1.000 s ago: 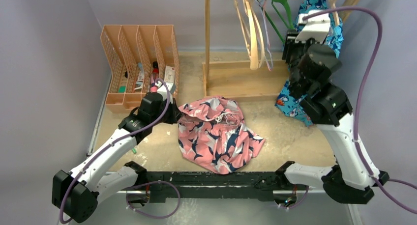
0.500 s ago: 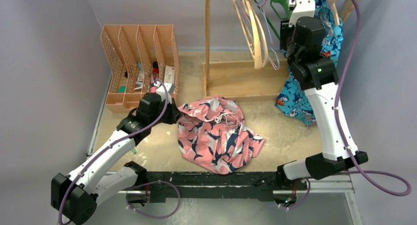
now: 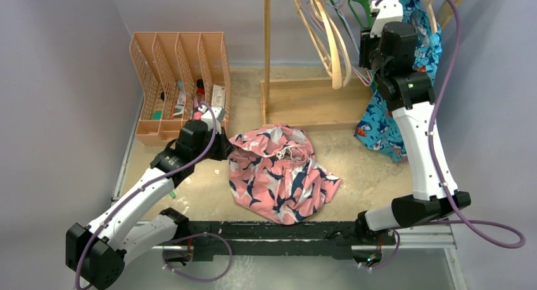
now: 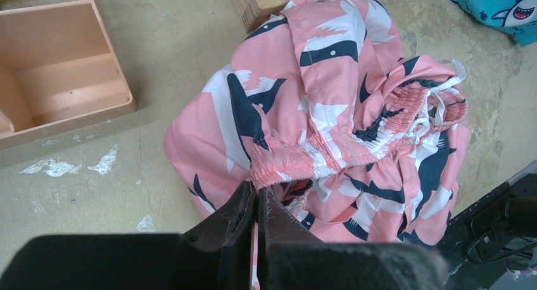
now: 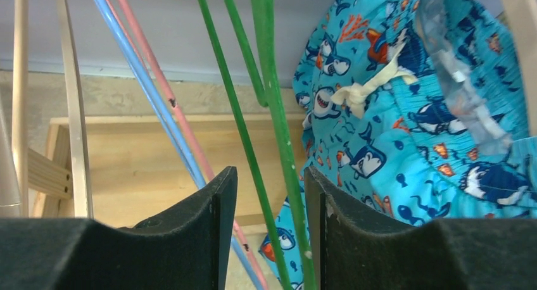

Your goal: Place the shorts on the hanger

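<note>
Nearest me, my left gripper (image 4: 258,192) is pressed together, pinching the elastic waistband of the one pair of shorts (image 3: 278,176). They lie crumpled on the table just in front of the wooden rack (image 3: 310,103). Left of the rack stands one four-slot organiser (image 3: 177,68). Farther back, over the rack's right end, my right gripper (image 5: 269,173) is spread around the wires of the single green hanger (image 5: 283,144), with one blue garment (image 5: 411,144) beside it.

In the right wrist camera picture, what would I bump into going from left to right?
A pale wooden hanger → thin blue and pink rods → green hanger → bright blue shark-print garment.
</note>
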Controlling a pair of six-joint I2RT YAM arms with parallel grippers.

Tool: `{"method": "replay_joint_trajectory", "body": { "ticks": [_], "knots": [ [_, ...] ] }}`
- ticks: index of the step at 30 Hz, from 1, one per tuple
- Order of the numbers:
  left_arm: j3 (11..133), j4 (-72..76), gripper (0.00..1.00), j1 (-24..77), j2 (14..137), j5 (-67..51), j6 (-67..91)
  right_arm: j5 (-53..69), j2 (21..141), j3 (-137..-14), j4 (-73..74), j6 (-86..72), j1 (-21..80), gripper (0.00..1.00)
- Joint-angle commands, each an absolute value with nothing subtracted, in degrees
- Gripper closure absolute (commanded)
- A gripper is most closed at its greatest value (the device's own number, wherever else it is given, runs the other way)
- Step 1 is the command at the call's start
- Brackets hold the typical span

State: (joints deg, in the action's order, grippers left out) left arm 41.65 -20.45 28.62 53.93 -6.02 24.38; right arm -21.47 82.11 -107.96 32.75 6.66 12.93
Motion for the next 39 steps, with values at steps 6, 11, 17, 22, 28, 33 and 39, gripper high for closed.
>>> {"method": "replay_joint_trajectory", "body": {
  "ticks": [6, 11, 17, 22, 28, 33, 39],
  "knots": [
    [42.7, -18.8, 1.0, 28.4, 53.1, -6.8, 23.3, -20.4, 81.0, -106.3, 29.8, 5.8, 12.5, 0.64],
    [42.7, -18.9, 1.0, 28.4, 52.7, -6.6, 23.3, -21.0, 81.3, -105.9, 28.9, 5.8, 12.5, 0.71],
    [42.6, -18.7, 1.0, 28.4, 52.6, -6.7, 23.3, -21.2, 81.1, -105.1, 27.8, 5.6, 12.5, 0.75],
    [42.8, -19.2, 1.0, 28.4, 52.8, -6.6, 23.2, -20.6, 81.4, -106.4, 28.3, 5.3, 12.5, 0.93],
    [42.6, -19.1, 1.0, 28.4, 51.8, -5.9, 23.1, -21.6, 78.1, -105.5, 22.8, 6.5, 12.5, 1.0],
    [42.7, -19.0, 1.0, 28.4, 51.7, -6.1, 22.5, -22.2, 73.9, -98.6, 13.6, 8.7, 12.5, 1.0],
    [42.6, -19.2, 1.0, 28.4, 51.1, -5.9, 22.5, -22.5, 72.4, -96.1, 9.3, 9.8, 12.5, 1.0]
  ]
}}
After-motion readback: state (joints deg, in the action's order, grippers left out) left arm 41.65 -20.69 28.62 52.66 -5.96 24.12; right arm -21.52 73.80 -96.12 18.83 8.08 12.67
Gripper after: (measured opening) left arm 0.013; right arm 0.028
